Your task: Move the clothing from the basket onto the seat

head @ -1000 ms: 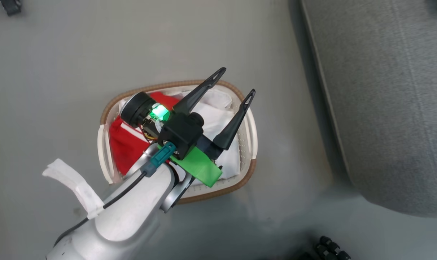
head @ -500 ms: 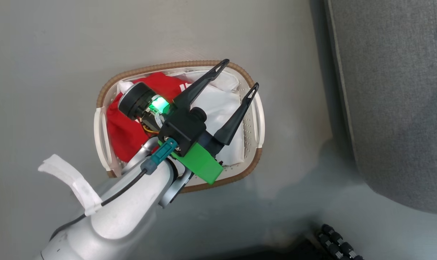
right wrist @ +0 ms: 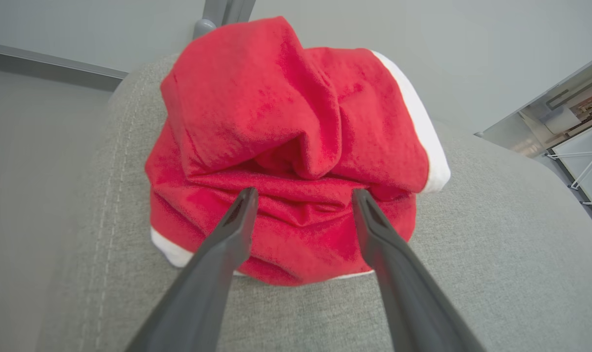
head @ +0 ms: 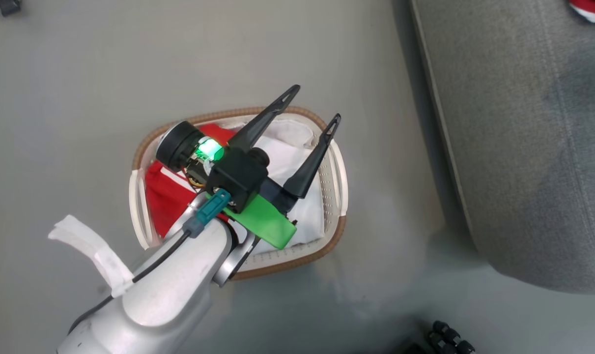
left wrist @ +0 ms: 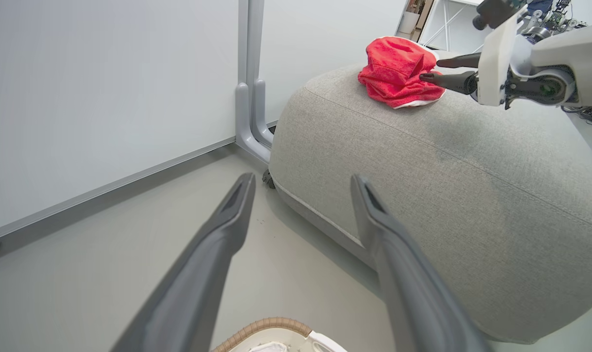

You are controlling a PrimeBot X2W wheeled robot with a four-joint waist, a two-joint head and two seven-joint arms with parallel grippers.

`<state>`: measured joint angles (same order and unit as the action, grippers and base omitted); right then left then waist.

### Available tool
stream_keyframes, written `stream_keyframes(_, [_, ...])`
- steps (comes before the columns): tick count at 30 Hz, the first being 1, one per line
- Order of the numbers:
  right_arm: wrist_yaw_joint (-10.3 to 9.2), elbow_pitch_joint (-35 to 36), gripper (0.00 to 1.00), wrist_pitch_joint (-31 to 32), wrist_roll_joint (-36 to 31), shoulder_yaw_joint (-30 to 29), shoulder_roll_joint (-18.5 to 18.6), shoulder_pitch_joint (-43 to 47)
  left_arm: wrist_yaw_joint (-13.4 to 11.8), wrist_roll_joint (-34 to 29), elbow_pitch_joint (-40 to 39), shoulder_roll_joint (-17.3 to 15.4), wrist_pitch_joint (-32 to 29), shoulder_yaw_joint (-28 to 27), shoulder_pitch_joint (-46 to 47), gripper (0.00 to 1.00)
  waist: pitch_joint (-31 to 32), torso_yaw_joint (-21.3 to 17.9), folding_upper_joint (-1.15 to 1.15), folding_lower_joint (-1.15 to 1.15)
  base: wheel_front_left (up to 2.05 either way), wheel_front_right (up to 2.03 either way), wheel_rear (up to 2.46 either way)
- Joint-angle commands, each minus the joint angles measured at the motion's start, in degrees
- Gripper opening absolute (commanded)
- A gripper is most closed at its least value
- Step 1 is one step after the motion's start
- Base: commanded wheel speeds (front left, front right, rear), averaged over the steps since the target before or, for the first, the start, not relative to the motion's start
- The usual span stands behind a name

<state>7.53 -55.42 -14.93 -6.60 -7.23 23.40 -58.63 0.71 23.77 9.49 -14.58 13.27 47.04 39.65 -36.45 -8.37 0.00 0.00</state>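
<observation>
Left gripper (head: 316,103): held over the basket, its two dark fingers (head: 263,123) spread wide with nothing between them, tips toward the far rim.
Basket (head: 329,191): oval and white with a brown woven rim, standing on the grey floor (head: 81,98), apart from the seat.
Red garment (head: 159,196): in the basket's left half, partly hidden by the wrist.
White cloth (head: 287,147): fills the basket's right half, under the fingers.
Seat (head: 523,147): grey fabric, along the right side.
Red-and-white scrap (head: 592,6): on the seat at the top right corner.

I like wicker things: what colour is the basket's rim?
Woven brown, on a white basket; the head view shows it best.
</observation>
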Motion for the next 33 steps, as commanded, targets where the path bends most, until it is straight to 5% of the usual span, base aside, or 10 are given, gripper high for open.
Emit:
stream_keyframes(1, [-0.08, 0.0, 1.0, -0.3, 0.5, 0.5, -0.1, 1.4, -0.5, 0.2, 0.4, -0.1, 0.5, -0.5, -0.8, 1.0, 2.9, -0.4, 0.0, 0.0, 0.0, 0.0, 0.0])
stream_keyframes(19, [-0.08, 11.5, 1.0, -0.3, 9.9, 10.7, -3.2, 9.6, -2.6, 3.4, 2.5, 2.4, 1.9, -14.3, -13.4, 1.0, 20.0, 3.4, 0.0, 0.0, 0.0, 0.0, 0.0])
stream_keyframes(33, [-0.08, 22.8, 1.0, -0.4, 13.0, 9.8, -12.8, 25.9, -0.2, -0.3, 1.4, 6.3, 1.9, -33.0, -29.3, 1.0, 27.5, 7.4, 0.0, 0.0, 0.0, 0.0, 0.0])
